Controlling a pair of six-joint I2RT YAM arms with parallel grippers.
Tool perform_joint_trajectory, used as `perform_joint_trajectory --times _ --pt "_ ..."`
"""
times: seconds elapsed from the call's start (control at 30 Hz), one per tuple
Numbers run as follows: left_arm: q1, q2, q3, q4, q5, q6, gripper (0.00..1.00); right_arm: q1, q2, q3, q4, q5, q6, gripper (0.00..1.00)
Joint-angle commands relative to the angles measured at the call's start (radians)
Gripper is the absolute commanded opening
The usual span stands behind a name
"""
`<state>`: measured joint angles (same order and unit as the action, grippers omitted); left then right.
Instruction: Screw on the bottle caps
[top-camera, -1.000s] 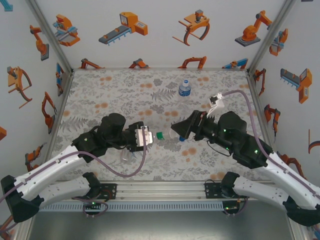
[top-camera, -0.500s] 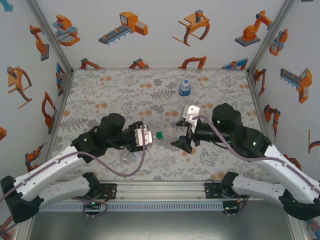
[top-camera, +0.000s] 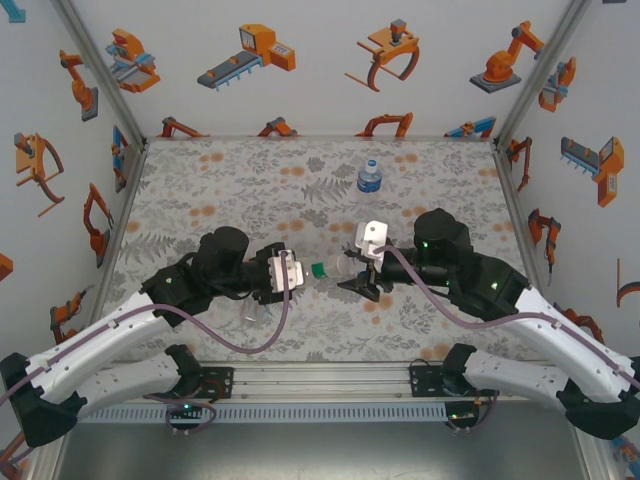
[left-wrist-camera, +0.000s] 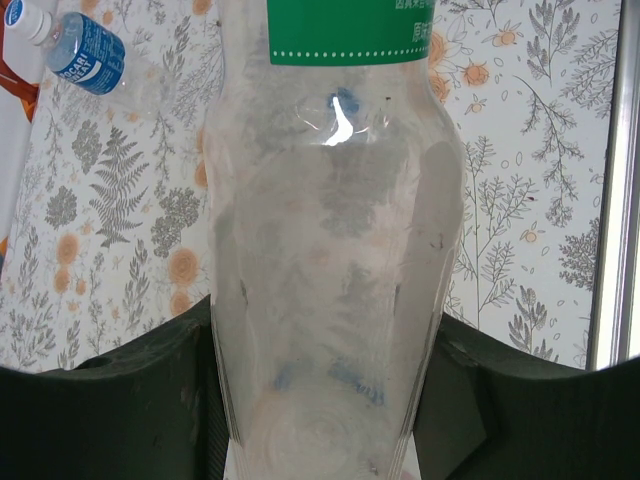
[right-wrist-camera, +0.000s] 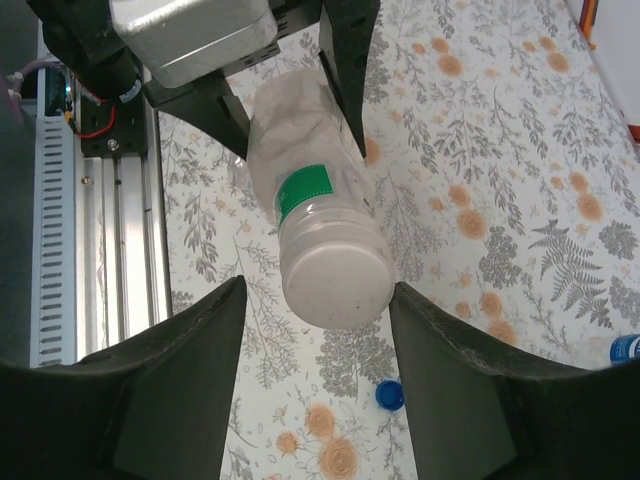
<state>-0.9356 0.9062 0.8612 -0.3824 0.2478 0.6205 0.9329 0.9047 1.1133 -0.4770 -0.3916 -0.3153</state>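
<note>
One cloudy clear bottle (right-wrist-camera: 315, 200) with a green band hangs tilted, clamped by the left gripper (left-wrist-camera: 320, 400); the right gripper (right-wrist-camera: 318, 300) gapes around its round end.

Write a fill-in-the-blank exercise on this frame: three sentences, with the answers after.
The left tool grips a clear bottle whose label band is ___. A loose cap on the table is ___. The far bottle with the blue label has a lid that is ___.
Missing words: green; blue; white.
</note>
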Motion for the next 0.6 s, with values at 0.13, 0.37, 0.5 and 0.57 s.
perform_joint_trajectory --times 0.13,0.37,0.5,0.57 --pt "-0.003 -0.025 0.024 -0.01 0.015 -0.016 0.0 0.001 0.0 -0.004 0.074 0.025 -0.011 0.5" --pt "-0.003 -0.039 0.018 -0.014 0.014 -0.018 0.0 0.001 0.012 -0.013 0.07 -0.005 0.017 0.37" --pt "-0.003 -0.043 0.016 -0.014 0.016 -0.014 0.0 0.002 -0.001 -0.031 0.082 0.007 0.081 0.3" --pt "-0.003 -0.043 0.015 -0.008 0.022 -0.012 0.0 0.002 -0.009 -0.041 0.095 0.033 0.154 0.25"
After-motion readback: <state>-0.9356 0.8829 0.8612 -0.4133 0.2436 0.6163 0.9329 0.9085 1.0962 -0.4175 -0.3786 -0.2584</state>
